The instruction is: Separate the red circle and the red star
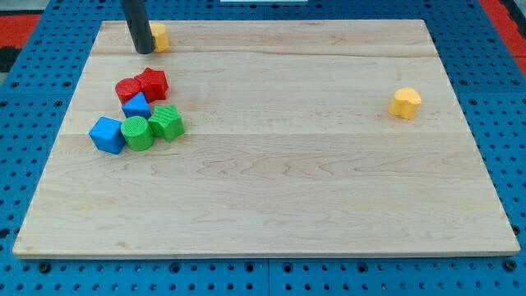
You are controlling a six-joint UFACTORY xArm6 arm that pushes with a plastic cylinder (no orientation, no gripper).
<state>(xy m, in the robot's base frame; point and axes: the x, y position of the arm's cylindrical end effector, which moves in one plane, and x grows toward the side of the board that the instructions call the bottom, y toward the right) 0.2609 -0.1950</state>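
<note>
Toward the view's upper left of the pale wooden surface [288, 164], my tip [143, 51] rests beside a yellow block [159, 35], well above the cluster. No pincer on this rig; state not applicable. Red circle block [127, 89] and red star block [153, 82] sit touching, just behind a small blue block [136, 105]; green star [167, 122], green cylinder [136, 132], blue cube [107, 134] below. Yellow heart [405, 102] far right. Blocks look light, rigid, easy sliders; likely best pushed at the seam between the reds.
</note>
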